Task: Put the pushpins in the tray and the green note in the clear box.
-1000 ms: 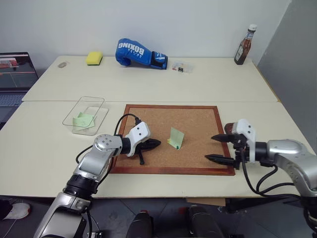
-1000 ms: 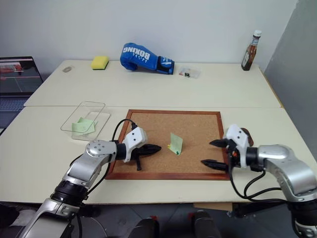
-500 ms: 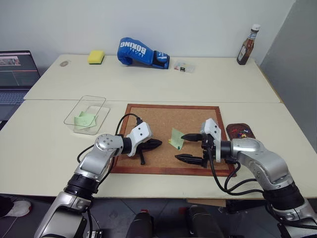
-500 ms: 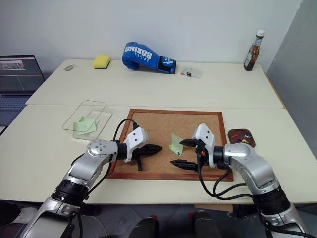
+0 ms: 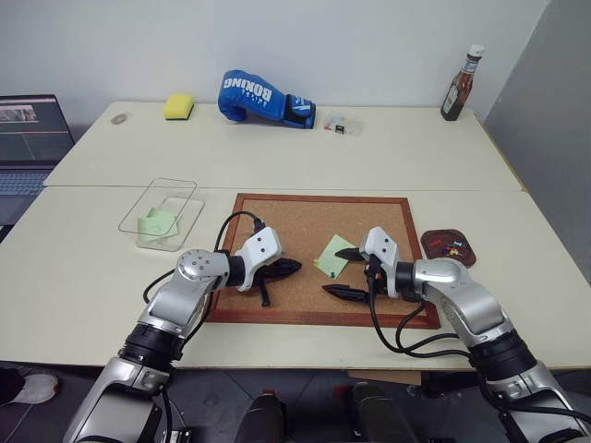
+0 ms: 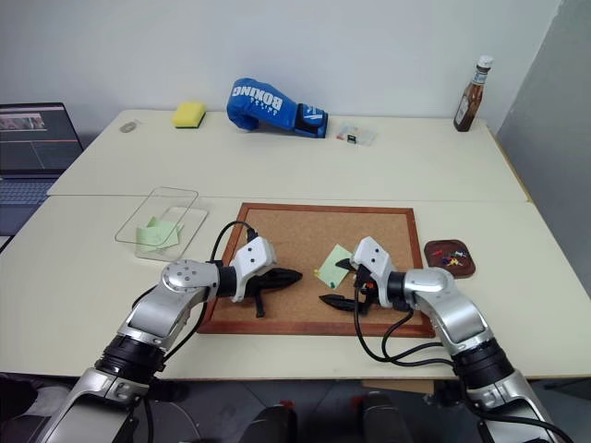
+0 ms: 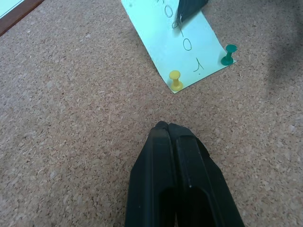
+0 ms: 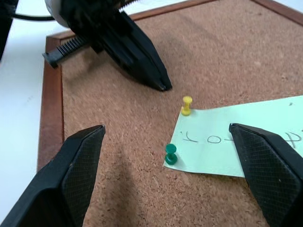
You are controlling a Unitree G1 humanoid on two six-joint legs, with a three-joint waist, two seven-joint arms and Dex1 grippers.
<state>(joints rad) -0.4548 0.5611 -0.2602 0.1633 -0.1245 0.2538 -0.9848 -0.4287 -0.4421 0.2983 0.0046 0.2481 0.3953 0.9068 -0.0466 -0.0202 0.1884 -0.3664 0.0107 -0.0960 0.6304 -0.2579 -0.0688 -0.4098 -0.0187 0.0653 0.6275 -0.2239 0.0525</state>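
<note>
The green note [image 5: 330, 255] lies on the corkboard [image 5: 277, 221], held at one edge by a yellow pushpin [image 7: 175, 79] and a green pushpin [image 7: 229, 53]. My right gripper [image 5: 334, 271] is open around the note's pinned edge, one finger [image 7: 188, 8] over the paper and the other on the near side. My left gripper [image 5: 294, 267] is shut and empty, tip over the cork just left of the pins. The tray [image 5: 434, 242] sits right of the board with several pushpins [image 5: 452, 247] in it. The clear box [image 5: 185, 189] at left holds another green slip [image 5: 157, 222].
A blue boxing glove [image 5: 263, 97], a yellow sponge [image 5: 176, 106], a tiny clear case [image 5: 340, 123] and a sauce bottle [image 5: 460, 83] stand along the far table edge. A laptop [image 5: 32, 134] sits at the far left.
My right arm has swung left across the corkboard, from its right edge to the note, staying open. The note now leans lower. The left arm has not moved.
</note>
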